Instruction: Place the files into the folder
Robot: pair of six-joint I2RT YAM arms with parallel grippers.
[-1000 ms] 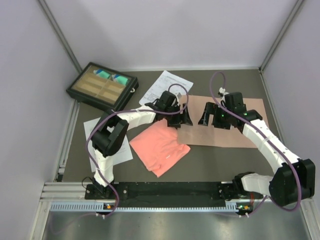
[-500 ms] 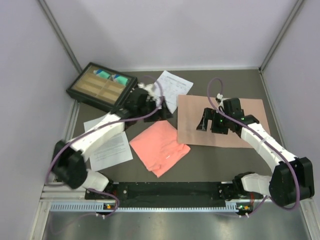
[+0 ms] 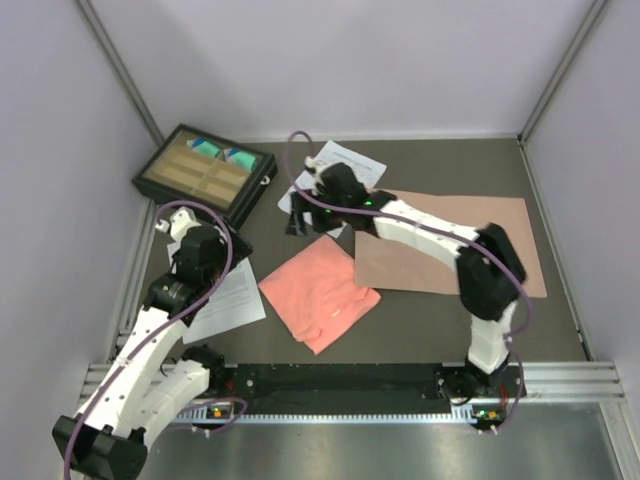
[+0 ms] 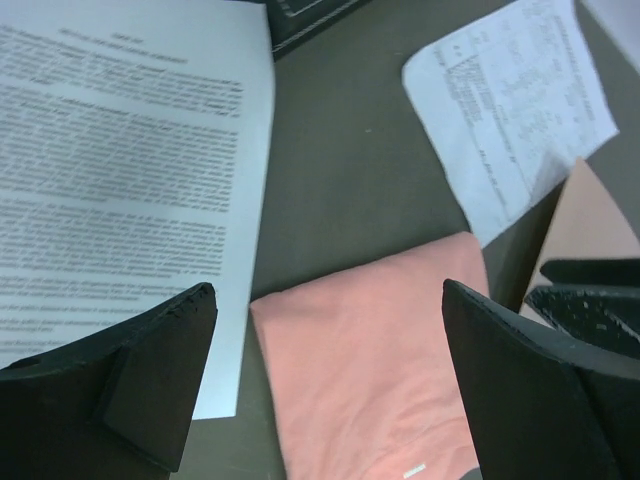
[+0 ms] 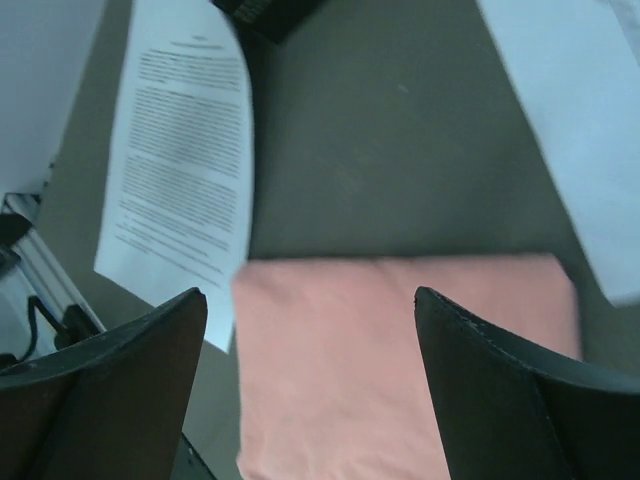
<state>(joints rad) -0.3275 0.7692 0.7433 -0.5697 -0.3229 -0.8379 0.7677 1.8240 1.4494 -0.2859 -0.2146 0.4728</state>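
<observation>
- Left gripper [image 4: 328,290], spread and empty over the dense-text sheet [image 4: 120,170]: flat paper may evade pinching.
- Right gripper [image 5: 310,294], spread and empty near the tabular sheet [image 4: 510,110] by the folder [image 3: 450,240], may snag the salmon cloth [image 4: 370,360] instead.

pink cloth [image 4: 370,370] at bottom centre — text sheet [image 4: 120,170] left, table sheet [image 4: 515,110] upper right.

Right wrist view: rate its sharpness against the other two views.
Right wrist view: smeared, the dense-text sheet reads only as grey lines, the pink cloth soft-edged. Left wrist view: crisper, print lines distinct. Top external view: sharp, evenly lit, no glare.
</observation>
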